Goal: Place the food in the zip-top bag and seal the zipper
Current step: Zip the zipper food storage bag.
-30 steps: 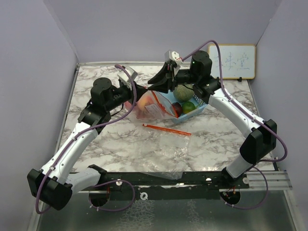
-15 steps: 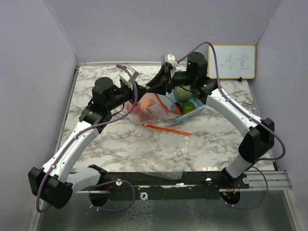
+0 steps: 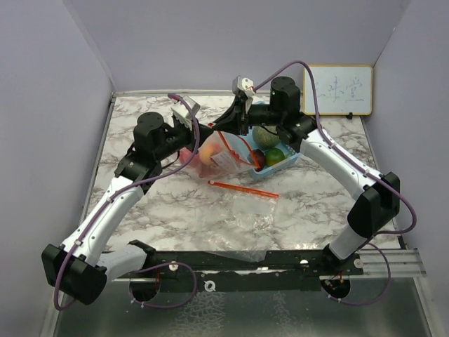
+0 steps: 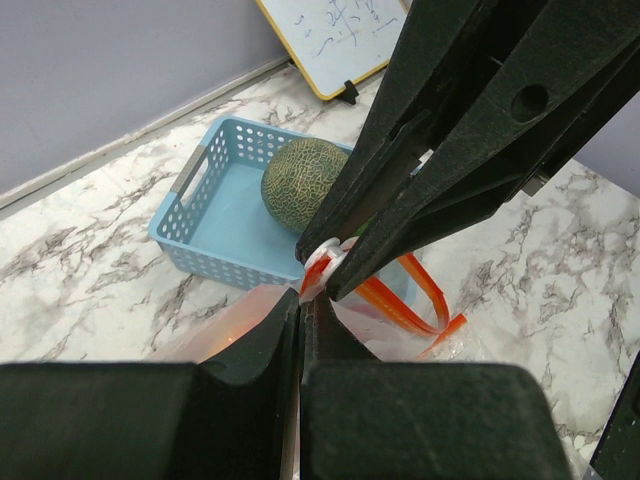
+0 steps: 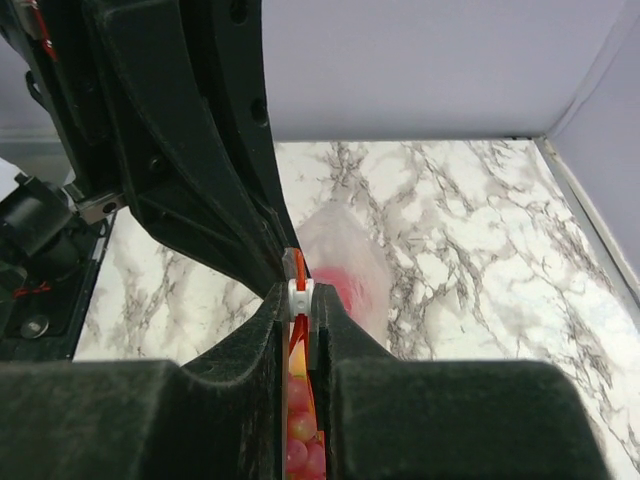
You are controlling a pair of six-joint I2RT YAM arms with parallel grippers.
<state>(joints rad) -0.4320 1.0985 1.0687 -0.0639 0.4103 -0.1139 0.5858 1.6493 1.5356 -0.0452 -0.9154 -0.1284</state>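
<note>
My left gripper (image 4: 300, 312) is clamped shut on the top edge of the zip-top bag (image 3: 214, 159), with clear plastic pinched between the two black fingers. My right gripper (image 5: 298, 296) meets it tip to tip, closed on the small white slider (image 5: 298, 291) of the orange zipper (image 4: 405, 300). The bag hangs between us, lifted off the table at its mouth. Its belly rests on the marble just left of the blue basket (image 4: 200, 215).

Some of the food is already inside the bag: orange and red rounds (image 3: 202, 159) show through the plastic, and small red pieces (image 5: 300, 450) sit below my right fingers. The grey-green melon (image 4: 305, 182) lies in the basket, with a green fruit (image 3: 275, 156) and a dark red one (image 3: 258, 159) at its near end.

The table (image 3: 175, 203) is white marble veined in grey, and it runs back to plain lavender walls (image 3: 210, 42) on three sides. A small yellow-framed whiteboard (image 3: 338, 89) with blue scribble leans on the back wall at the right corner. Nearer to me an orange strip (image 3: 242, 188) lies flat on the marble, apart from the bag. A black rail (image 3: 245, 258) crosses the near edge where both arms are bolted.
</note>
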